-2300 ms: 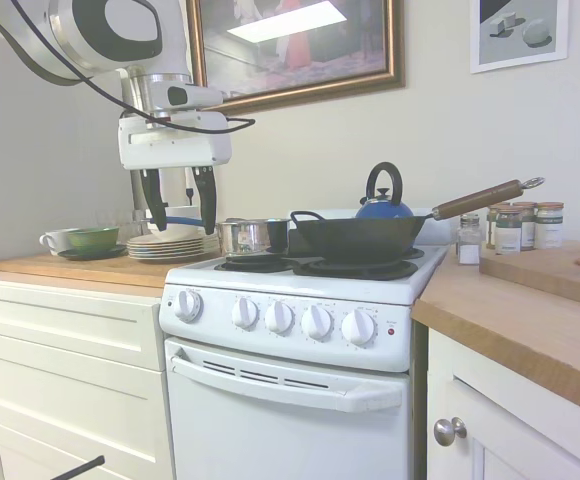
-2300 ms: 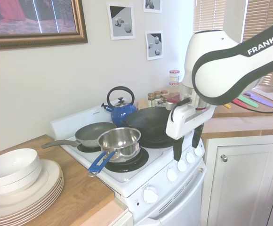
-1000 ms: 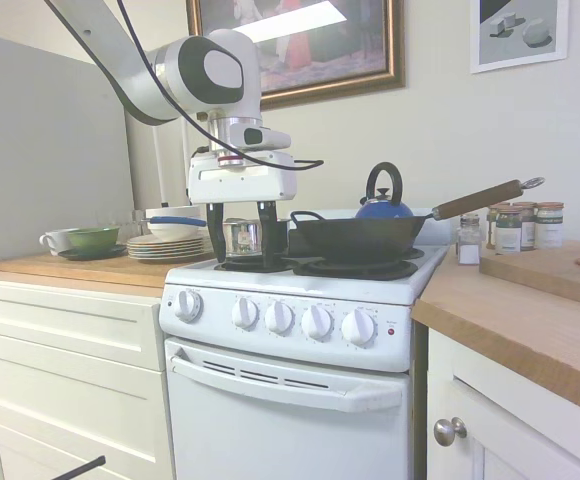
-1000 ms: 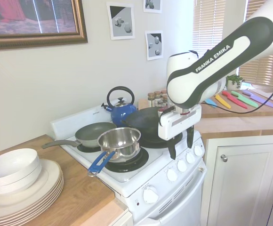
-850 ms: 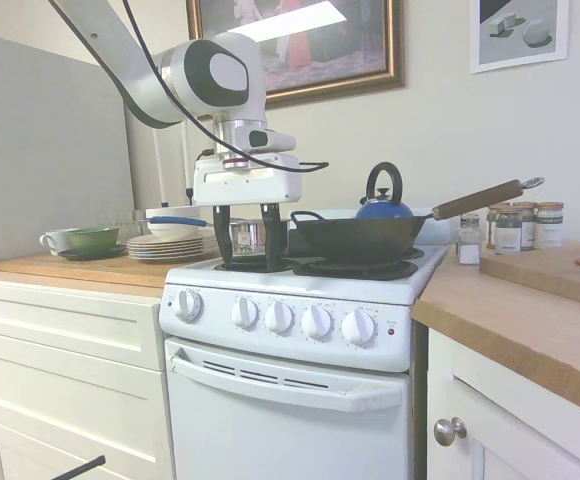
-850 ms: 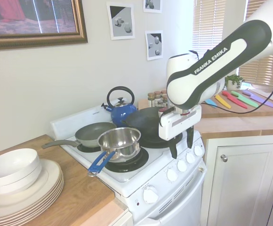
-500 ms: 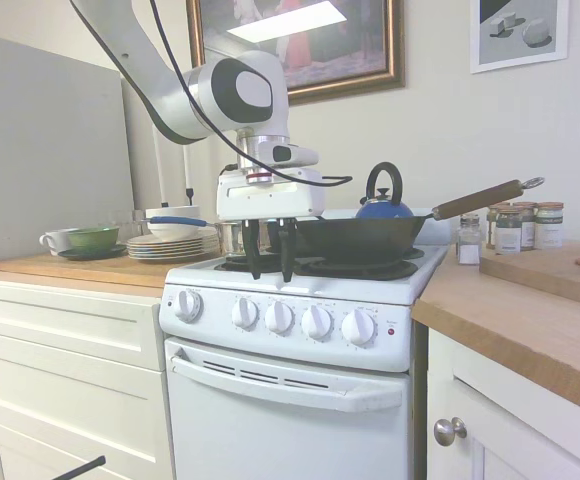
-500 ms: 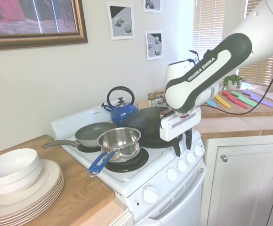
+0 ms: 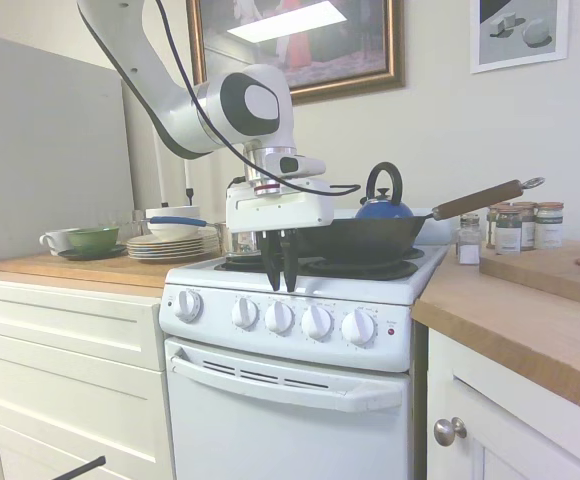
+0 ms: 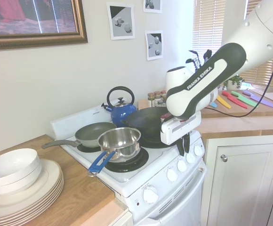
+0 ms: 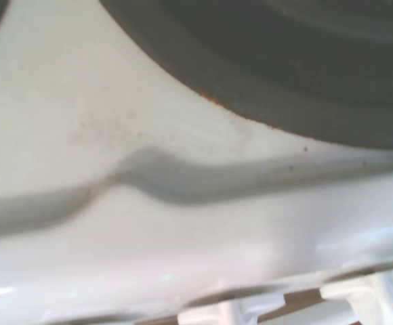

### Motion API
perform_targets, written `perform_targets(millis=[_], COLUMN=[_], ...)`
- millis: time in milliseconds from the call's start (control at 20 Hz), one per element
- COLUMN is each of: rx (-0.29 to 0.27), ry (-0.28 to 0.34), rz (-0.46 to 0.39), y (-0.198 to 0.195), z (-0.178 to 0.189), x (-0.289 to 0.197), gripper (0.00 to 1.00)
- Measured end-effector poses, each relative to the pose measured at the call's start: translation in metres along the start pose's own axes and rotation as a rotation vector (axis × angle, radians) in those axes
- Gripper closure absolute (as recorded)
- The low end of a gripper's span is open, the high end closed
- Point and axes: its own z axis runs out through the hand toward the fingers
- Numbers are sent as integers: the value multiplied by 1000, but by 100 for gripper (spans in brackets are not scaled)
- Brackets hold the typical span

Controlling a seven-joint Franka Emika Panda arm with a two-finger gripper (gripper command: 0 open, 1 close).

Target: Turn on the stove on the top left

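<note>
White enamel everywhere: the stove [image 9: 300, 300] sits between cream cabinets, its row of five knobs on the front panel facing the room, small red light [image 9: 391, 331] at the row's right end as the first exterior view shows it.

Claw [image 9: 279, 262] hangs fingers-down over the stove's front lip, just above the knob row. In the first exterior view the tips are roughly over the third knob [image 9: 279, 317], counted from the picture's left. So the target lies straight below and slightly toward the room from the tips. Which knob drives the top-left burner I can't read; no markings are legible.

Claw state: fingers nearly pressed together, only a thin gap, pinching nothing and touching nothing. Second exterior view agrees: tips [image 10: 183, 143] above the knobs, clear of the panel.

Wrist view is just blurred white stove top [image 11: 149, 223] with the dark edge of a burner [image 11: 305, 74] close by; two white knob shapes [image 11: 227, 313] peek in at one edge.

My read: knobs face forward while the fingers point down. To grip one, the claw must spread, drop beside it, then twist.

Nearby: steel saucepan [image 10: 119, 141], black wok [image 9: 365, 238], blue kettle [image 9: 384, 203], all clear of the claw.
</note>
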Motion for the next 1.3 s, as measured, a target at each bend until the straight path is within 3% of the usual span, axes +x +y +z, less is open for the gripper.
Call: perform_targets(millis=[550, 1300], rx=[-52, -76], ry=[28, 20], rz=[6, -7], y=[-8, -15], z=[16, 27], x=[3, 1], gripper=[100, 100])
